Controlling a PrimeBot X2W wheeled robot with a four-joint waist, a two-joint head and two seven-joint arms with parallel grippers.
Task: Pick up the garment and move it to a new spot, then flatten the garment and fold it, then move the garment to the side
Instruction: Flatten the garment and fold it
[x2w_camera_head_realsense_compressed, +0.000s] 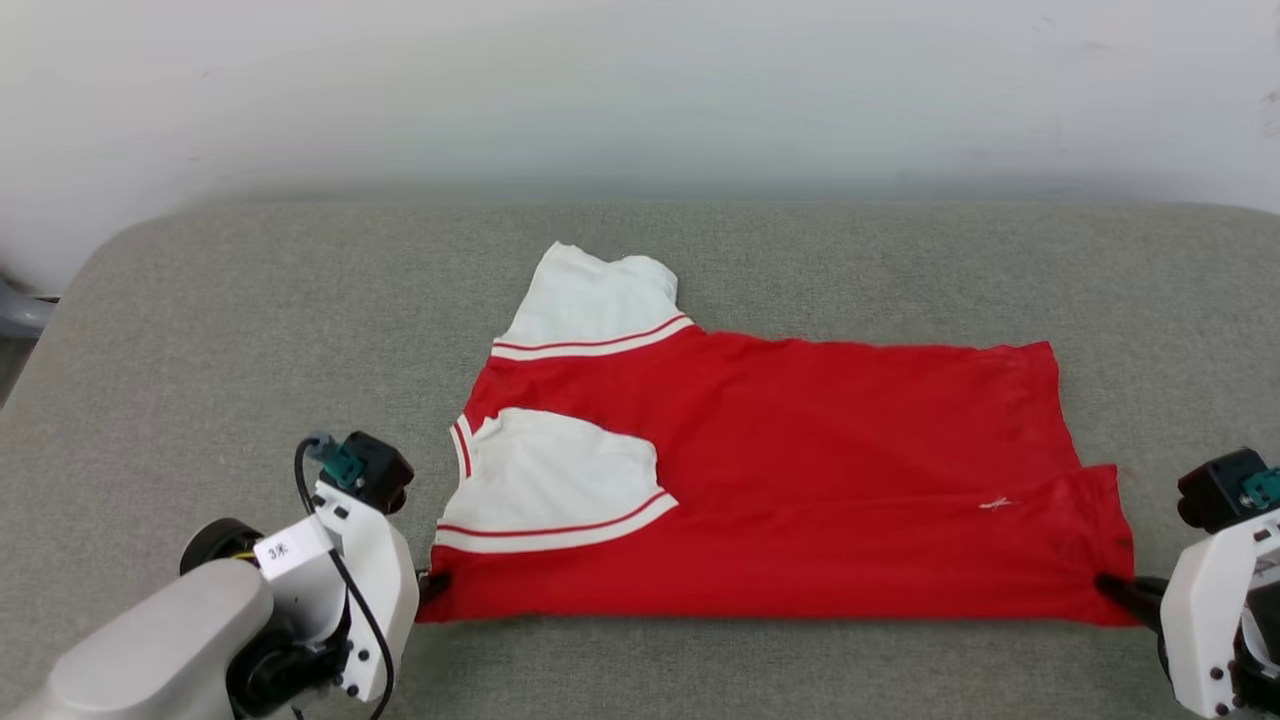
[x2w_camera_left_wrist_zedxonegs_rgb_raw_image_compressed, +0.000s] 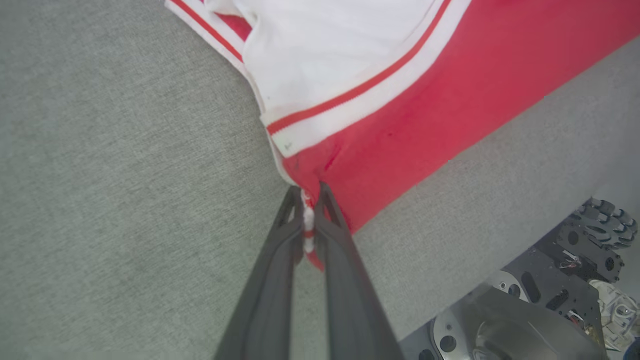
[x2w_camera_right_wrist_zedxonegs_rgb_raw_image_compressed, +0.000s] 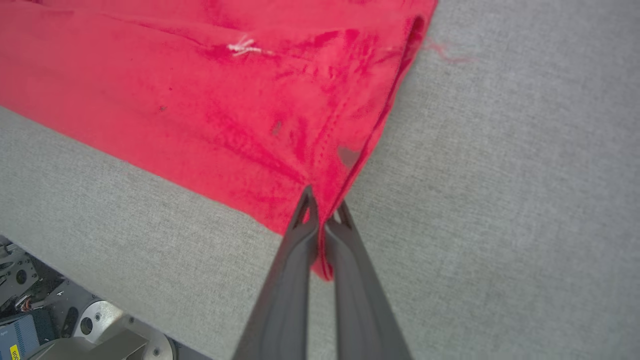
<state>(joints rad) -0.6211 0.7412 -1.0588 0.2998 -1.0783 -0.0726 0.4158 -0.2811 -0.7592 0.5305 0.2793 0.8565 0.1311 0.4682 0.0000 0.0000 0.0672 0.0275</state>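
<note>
The red shirt (x2w_camera_head_realsense_compressed: 800, 480) lay spread on the grey bench (x2w_camera_head_realsense_compressed: 250, 330), plain side up and mostly smooth, its long near edge running parallel to the bench's front. The near sleeve (x2w_camera_head_realsense_compressed: 545, 470) was turned in over the body; the far sleeve (x2w_camera_head_realsense_compressed: 590, 295) stuck out beyond it. By the look of it, the moving and flattening were done and folding had just begun. The main folds and the shift to the side were yet to come.

The head view gave the whole layout, with the left hand (x2w_camera_head_realsense_compressed: 430, 585) at the near-left corner and the right hand (x2w_camera_head_realsense_compressed: 1115, 590) at the near-right corner. It could not settle the grips. The left wrist view did: the dark fingers (x2w_camera_left_wrist_zedxonegs_rgb_raw_image_compressed: 280, 260) were clenched on a bit of striped trim (x2w_camera_left_wrist_zedxonegs_rgb_raw_image_compressed: 308, 225). The right wrist view showed that hand pinching the red corner by the hem (x2w_camera_right_wrist_zedxonegs_rgb_raw_image_compressed: 380, 115), near a white thread fleck (x2w_camera_right_wrist_zedxonegs_rgb_raw_image_compressed: 242, 48).
</note>
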